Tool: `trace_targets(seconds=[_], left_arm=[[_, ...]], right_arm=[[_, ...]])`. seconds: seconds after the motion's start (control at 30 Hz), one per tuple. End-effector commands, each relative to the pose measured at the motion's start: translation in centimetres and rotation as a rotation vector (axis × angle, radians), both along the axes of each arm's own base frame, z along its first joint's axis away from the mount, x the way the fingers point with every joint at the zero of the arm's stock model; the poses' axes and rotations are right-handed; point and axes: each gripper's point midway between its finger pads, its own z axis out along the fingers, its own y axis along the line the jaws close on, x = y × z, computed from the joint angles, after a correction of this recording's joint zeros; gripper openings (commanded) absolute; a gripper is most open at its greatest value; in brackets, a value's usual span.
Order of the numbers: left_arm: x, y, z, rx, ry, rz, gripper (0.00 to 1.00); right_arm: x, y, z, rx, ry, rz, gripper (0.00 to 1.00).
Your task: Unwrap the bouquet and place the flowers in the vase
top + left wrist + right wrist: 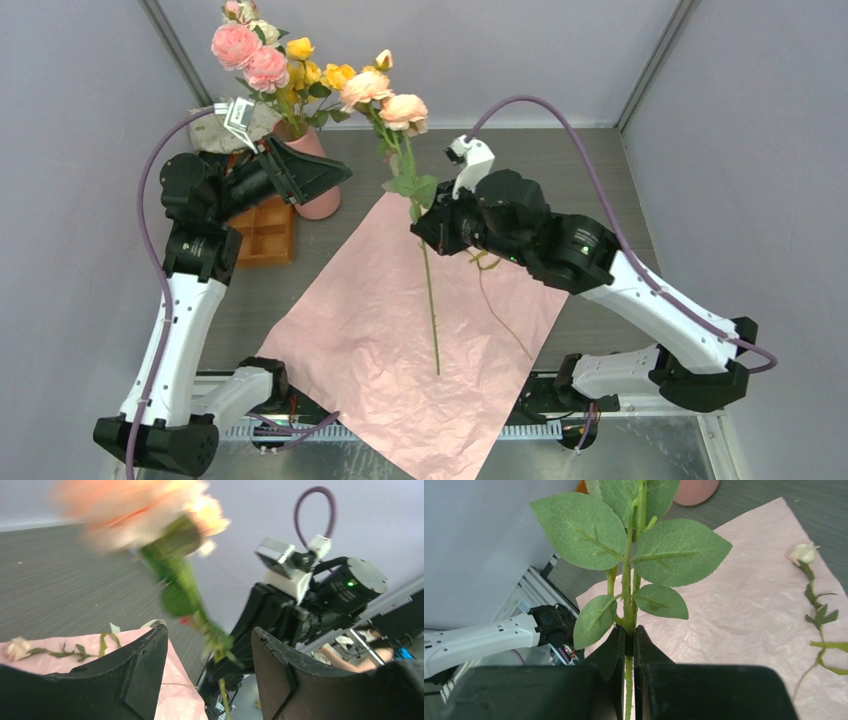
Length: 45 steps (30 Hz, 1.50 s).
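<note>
Jaws, right gripper (629, 630): closed tight on the green stem of a peach rose spray (385, 98), gripping just below its lowest cluster of leaves.
Jaws, left gripper (210, 632): standing wide, nothing between the fingers (142, 672).

Item 1, peach rose spray: held nearly upright above the table. Two peach blooms and a small bud sit above the right gripper. The bare stem hangs down from the jaws over the paper. In the left wrist view it appears blurred, ahead of the open left fingers and apart from them.

Item 2, vase (322, 205): salmon-pink, standing at the far left of the table, left of the held spray. Its middle is hidden behind the left gripper, which hovers just beside the rim.

Item 3, flowers in the vase (262, 60): pink, yellow and cream roses, heads upright above the rim.

Item 4, cream rosebud stem (804, 554): lying flat on the paper, to the right of the right gripper.

Item 5, pink wrapping paper (370, 340): spread open and crumpled, one corner overhanging the near edge.

Item 6, orange compartment tray (268, 235): near left of the vase, just beside it.

Item 7, grey table (600, 170).
</note>
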Motion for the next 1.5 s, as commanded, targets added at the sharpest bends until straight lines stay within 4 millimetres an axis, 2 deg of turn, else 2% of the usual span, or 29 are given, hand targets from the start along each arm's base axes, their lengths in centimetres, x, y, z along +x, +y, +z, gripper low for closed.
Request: trace_targets(seconds=[0.0, 0.4, 0.5, 0.7, 0.8, 0.9, 1.03, 1.3, 1.47], left_arm=[[-2.3, -1.6, 3.3, -0.017, -0.207, -0.094, 0.63], [-1.6, -2.8, 1.6, 0.007, -0.168, -0.135, 0.60], [-1.9, -2.6, 1.3, 0.034, -0.157, -0.131, 0.60], [-4.4, -1.7, 1.2, 0.089, -0.129, -0.109, 0.60], [-4.9, -0.9, 0.9, 0.129, -0.103, -0.045, 0.60], [-4.1, -0.1, -0.2, 0.174, -0.055, 0.038, 0.60], [-3.0, -0.7, -0.8, 0.143, -0.022, 0.018, 0.60], [1.2, -1.7, -2.1, 0.127, 0.045, 0.039, 0.58], [3.1, -1.9, -2.5, 0.128, 0.058, 0.067, 0.56]], right_arm=[[-0.9, 2.9, 2.7, 0.106, -0.034, 0.112, 0.01], [-1.9, 6.4, 2.8, 0.129, -0.022, 0.225, 0.01], [-1.6, 5.9, 3.0, 0.112, -0.044, 0.203, 0.01], [0.3, 3.8, 3.3, 0.038, -0.121, 0.093, 0.01], [0.9, 3.2, 3.5, 0.012, -0.144, 0.062, 0.01], [0.8, 3.2, 4.0, 0.021, -0.150, 0.070, 0.01], [0.2, 4.1, 4.1, 0.048, -0.131, 0.110, 0.01], [-1.1, 5.5, 3.9, 0.101, -0.086, 0.180, 0.01], [-1.6, 5.9, 3.7, 0.113, -0.073, 0.200, 0.01]])
